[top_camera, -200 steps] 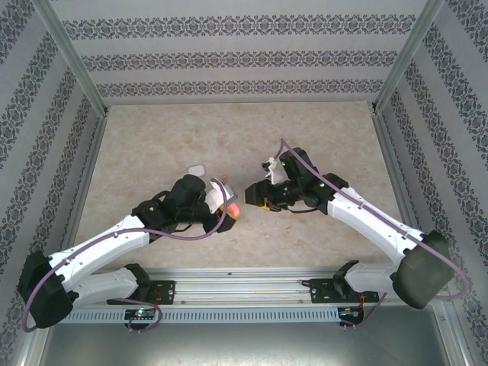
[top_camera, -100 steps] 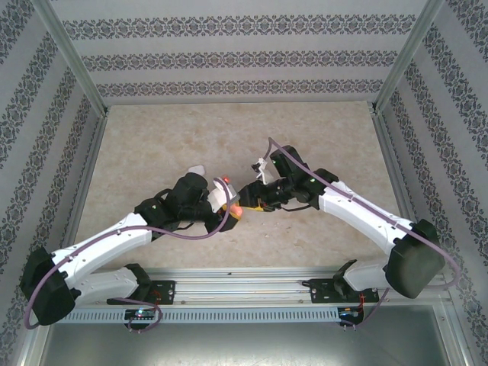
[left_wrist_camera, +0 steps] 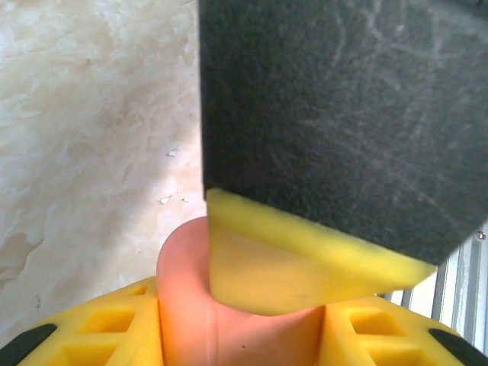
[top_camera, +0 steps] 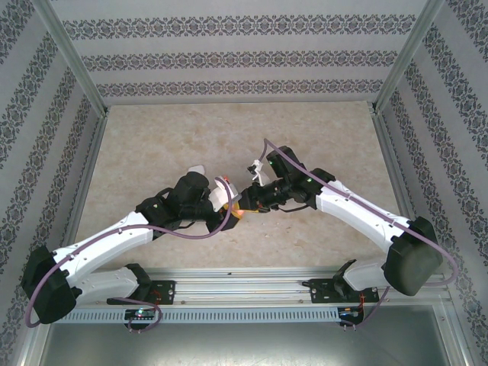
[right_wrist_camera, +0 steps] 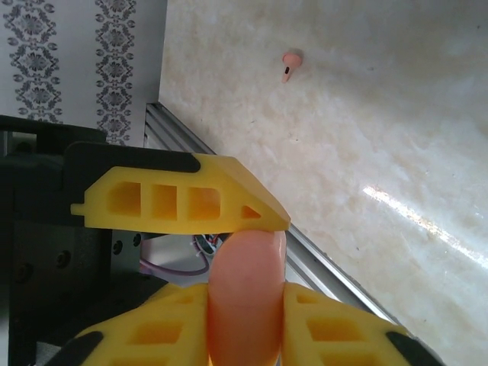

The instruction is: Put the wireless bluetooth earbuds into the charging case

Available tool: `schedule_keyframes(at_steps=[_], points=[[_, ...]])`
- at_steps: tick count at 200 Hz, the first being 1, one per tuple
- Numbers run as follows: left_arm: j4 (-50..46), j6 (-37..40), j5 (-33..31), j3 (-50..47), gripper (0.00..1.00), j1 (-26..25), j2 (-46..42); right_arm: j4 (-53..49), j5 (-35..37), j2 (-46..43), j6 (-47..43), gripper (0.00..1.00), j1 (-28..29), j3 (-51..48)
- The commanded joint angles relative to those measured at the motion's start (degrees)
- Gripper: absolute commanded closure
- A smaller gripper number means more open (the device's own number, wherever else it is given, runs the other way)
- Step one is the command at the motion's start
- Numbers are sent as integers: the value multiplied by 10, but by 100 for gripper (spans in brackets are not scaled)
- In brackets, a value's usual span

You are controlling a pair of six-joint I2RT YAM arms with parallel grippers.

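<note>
The left gripper (left_wrist_camera: 240, 332) was clamped on the salmon charging case (left_wrist_camera: 183, 282), which sat between its yellow fingers. The right gripper (right_wrist_camera: 245, 320) was closed on the same case from the opposite side, one of its fingers lying across the case just ahead of the left fingertips. One salmon earbud (right_wrist_camera: 290, 65) lay on the table (right_wrist_camera: 366, 114), well beyond the right gripper's fingertips.

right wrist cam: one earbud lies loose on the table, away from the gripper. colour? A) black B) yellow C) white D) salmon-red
D: the earbud on the table is salmon-red, the same colour as the salmon case clamped in the right gripper.
</note>
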Motion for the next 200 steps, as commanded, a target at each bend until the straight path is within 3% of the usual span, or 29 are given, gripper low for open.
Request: schedule_keyframes(at_steps=[1, 19, 41, 63, 115, 130, 162, 200], points=[[29, 12, 3, 20, 71, -7, -2, -4, -10, 6, -5, 81, 5, 12], [30, 13, -1, 20, 69, -7, -4, -4, -12, 6, -3, 81, 5, 12], [30, 16, -4, 23, 69, -7, -3, -9, -8, 4, -5, 60, 5, 12], [31, 16, -4, 25, 68, -7, 0, -12, -8, 5, -7, 56, 7, 13], [33, 14, -5, 30, 64, -7, 6, -16, -10, 7, -12, 83, 8, 15], [33, 9, -12, 32, 57, -7, 5, -16, -1, 4, -14, 86, 8, 17], [53, -40, -46, 33, 31, 1, -18, 18, 35, -22, 8, 91, -8, 3], [72, -170, -11, 45, 24, 64, -55, 159, 61, -107, 95, 92, -68, -74]])
